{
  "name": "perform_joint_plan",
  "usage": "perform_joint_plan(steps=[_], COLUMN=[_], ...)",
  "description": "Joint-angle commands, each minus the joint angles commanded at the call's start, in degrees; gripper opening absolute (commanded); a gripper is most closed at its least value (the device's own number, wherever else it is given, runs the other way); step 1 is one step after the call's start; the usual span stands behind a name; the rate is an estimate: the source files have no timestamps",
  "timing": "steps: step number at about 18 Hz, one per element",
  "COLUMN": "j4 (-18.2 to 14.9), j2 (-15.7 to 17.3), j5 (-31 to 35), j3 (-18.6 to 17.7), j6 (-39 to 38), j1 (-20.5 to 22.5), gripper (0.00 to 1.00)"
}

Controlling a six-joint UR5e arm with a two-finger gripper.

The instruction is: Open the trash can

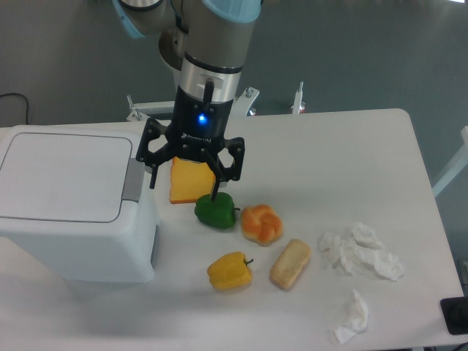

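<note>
The trash can (73,208) sits at the left end of the table (351,146), a big white box with its flat lid down and a grey tab (134,179) on the lid's right edge. The hand (183,183) hangs just to the right of that tab, fingers spread wide and pointing down, nothing between them; a blue light glows on its body. Its left-hand fingertip is close beside the tab, though I cannot tell whether it touches. Under the hand lies a slice of orange toast (191,181), partly covered by it. In front of that are a green pepper (216,210), a round orange bun (262,224), a yellow pepper (229,271) and a bread roll (290,264). Two crumpled tissues (362,252) lie farther right.
</note>
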Motion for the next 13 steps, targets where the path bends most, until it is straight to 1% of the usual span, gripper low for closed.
perform_joint_plan(steps=[10,13], j4=[0.1,0.1], j2=[0.1,0.1], j5=[0.1,0.1], j3=[-1.8,-1.8], j6=[0.4,0.5], j1=[-0.5,-0.5], gripper=[1.00,1.00])
